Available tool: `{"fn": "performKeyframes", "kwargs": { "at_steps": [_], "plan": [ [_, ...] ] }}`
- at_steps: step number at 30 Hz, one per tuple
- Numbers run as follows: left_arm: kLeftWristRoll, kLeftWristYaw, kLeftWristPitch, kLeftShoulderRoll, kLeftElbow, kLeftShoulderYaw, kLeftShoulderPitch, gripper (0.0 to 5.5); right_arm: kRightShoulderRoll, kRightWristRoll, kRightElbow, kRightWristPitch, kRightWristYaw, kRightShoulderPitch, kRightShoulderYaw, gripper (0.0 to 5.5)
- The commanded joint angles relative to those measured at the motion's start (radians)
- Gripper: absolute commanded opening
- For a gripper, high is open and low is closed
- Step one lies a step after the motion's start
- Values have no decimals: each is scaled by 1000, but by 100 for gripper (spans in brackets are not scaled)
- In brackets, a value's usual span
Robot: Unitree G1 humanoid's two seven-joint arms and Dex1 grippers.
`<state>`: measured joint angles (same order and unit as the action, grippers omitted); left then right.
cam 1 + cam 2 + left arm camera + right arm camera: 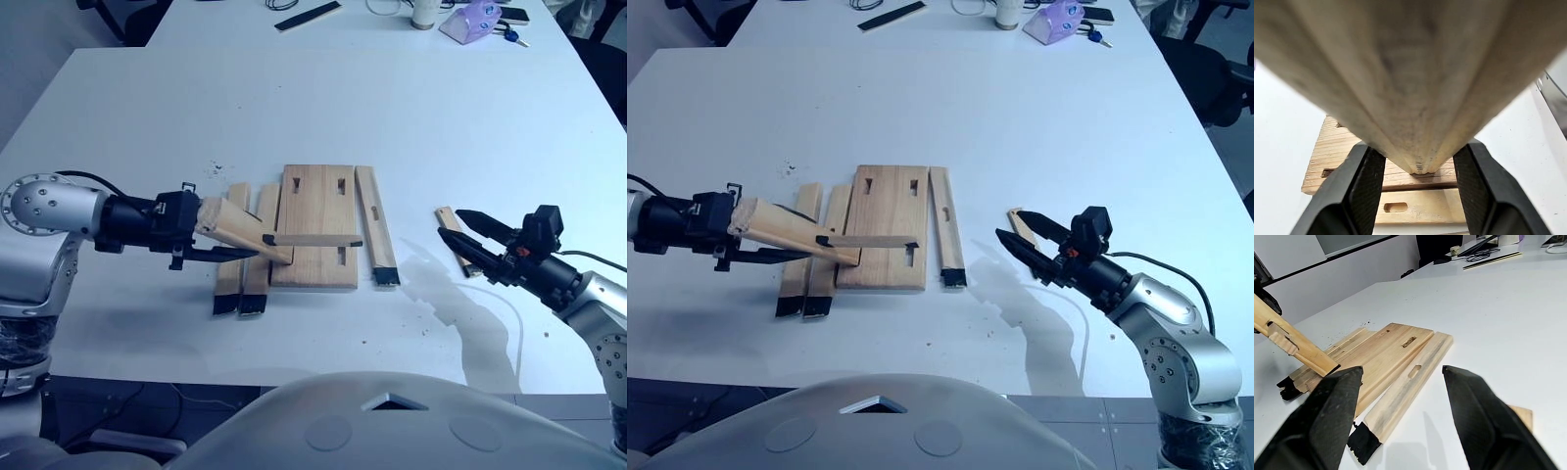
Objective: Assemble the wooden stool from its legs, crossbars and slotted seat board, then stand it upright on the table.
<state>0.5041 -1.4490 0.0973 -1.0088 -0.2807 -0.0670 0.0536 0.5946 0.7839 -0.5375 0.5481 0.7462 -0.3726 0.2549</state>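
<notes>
Right gripper (pixel 451 223): jaws spread wide, holding nothing, over a short wood piece (pixel 446 213) right of the seat board (pixel 313 201) | left gripper (pixel 235 247): clamped on a tilted leg (pixel 230 223) at the board's left edge, crossbar (pixel 313 240) maybe plugged in, can't tell | spare legs (pixel 245 279) flat left of the board, another leg (pixel 375 225) right of it | slots empty, pretty much the whole build left imo

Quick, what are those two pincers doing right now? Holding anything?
Left pincer: closed on a wooden leg.
Right pincer: open, holding nothing.
</notes>
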Motion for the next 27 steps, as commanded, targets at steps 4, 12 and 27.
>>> {"fn": "performKeyframes", "kwargs": {
  "at_steps": [4,12,27],
  "plan": [
    [4,23,150,16,40,105,42,203,6,-13,-14,4,0,0,-34,299],
    [-83,81,168,62,86,211,133,203,9,-21,-9,5,2,12,-52,299],
    [-187,288,241,8,74,55,-3,319,-34,-44,-45,-32,-37,-93,-30,299]
  ]
}}
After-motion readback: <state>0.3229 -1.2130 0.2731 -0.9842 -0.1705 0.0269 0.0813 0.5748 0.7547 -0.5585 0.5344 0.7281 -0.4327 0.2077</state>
